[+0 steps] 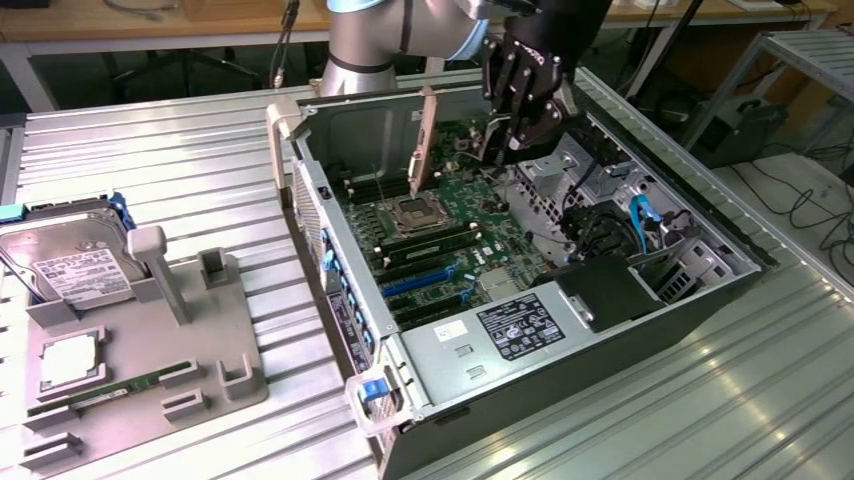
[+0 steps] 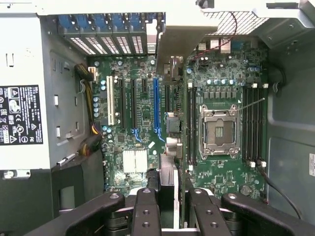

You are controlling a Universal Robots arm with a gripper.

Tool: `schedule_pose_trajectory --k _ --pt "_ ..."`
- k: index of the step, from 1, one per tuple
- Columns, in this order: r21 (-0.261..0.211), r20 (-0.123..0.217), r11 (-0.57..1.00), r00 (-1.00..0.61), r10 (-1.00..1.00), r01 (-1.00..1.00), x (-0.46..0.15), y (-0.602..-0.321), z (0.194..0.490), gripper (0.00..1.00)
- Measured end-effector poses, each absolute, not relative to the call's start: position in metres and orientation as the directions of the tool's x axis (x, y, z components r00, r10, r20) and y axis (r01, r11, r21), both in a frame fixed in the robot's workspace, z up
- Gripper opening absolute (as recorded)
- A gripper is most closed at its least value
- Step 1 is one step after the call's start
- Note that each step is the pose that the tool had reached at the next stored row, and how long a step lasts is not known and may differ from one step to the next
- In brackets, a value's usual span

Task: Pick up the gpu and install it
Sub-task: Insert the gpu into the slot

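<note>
Claw (image 1: 523, 118) at the end of my grey arm hangs over the open black computer case (image 1: 694, 300), its dark fingers (image 2: 146, 209) narrowed onto the thin flat green gpu card (image 1: 491, 140), which I hold edge-on and upright between them. In the exterior view the card's long pale metal end bracket (image 1: 424, 135) stands almost vertical, its lower tip above the green motherboard (image 1: 454, 265), near the square silver processor socket (image 1: 414, 212). From the wrist view I see the card's edge running away from the fingers, over the board between the long blue expansion slot (image 2: 156, 105) and the socket (image 2: 219, 132); I cannot tell whether the card touches the board.

The case lies on its side on the ribbed metal table (image 1: 747, 400), with the grey power supply box and its black label (image 1: 514, 335) at the near end. To the exterior view's left, a grey plastic holder tray (image 1: 200, 340) carries a silver hard drive with a white label (image 1: 67, 265) and a narrow green memory stick (image 1: 114, 392).
</note>
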State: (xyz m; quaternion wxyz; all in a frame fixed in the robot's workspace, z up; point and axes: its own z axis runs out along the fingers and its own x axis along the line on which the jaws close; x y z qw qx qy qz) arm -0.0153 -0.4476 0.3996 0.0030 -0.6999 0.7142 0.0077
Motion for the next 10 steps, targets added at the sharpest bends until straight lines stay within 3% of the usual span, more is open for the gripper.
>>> schedule_pose_trajectory --k 10 --pt "-0.007 -0.018 0.012 -0.012 -1.0 -1.0 -0.0175 -0.4472 0.3913 0.28"
